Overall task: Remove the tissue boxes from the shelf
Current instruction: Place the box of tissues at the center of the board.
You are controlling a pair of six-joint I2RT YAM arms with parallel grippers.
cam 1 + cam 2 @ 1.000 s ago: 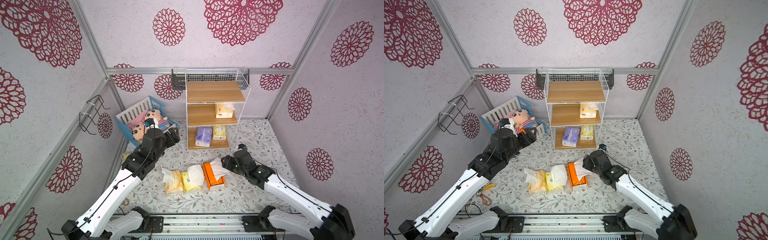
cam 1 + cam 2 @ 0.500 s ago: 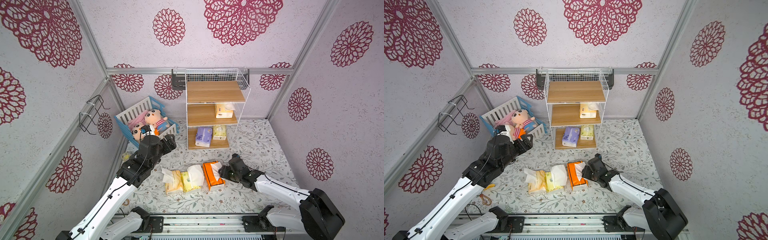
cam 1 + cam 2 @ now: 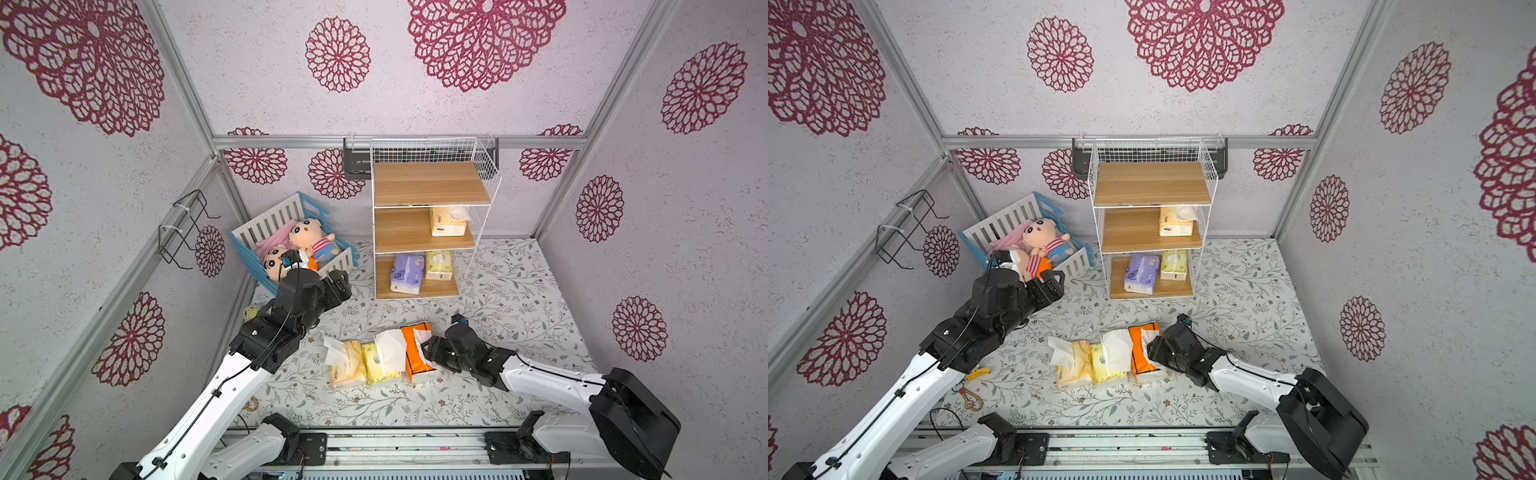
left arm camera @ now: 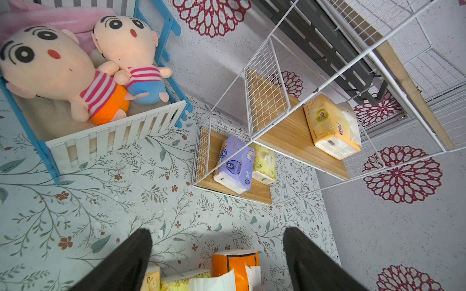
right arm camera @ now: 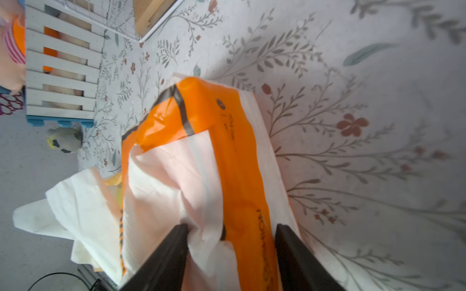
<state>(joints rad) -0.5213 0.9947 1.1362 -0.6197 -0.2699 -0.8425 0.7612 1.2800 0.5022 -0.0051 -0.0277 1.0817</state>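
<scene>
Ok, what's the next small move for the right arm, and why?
Probably open the right end effector wide and back it away: its fingers straddle the orange pack, which already lies on the floor mat, off the shelf.

Two plush dolls (image 4: 45,68) lie in a crib (image 4: 113,136).

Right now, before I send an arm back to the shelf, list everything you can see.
shelf: one, white wire with wooden boards, back wall.
packs on shelf: three; orange-yellow pack middle tier, purple pack and pale yellow pack bottom tier.
packs on floor: three; yellow-orange pack, yellow pack, bright orange pack.
crib: one, blue and white, left of shelf.
plush dolls: two, peach, in crib.
wall rack: one, black wire, left wall.
small toy: one, grey-yellow, floor by left wall.
left gripper: open, empty, above floor near crib.
right gripper: jaws astride bright orange pack, grip unclear.
</scene>
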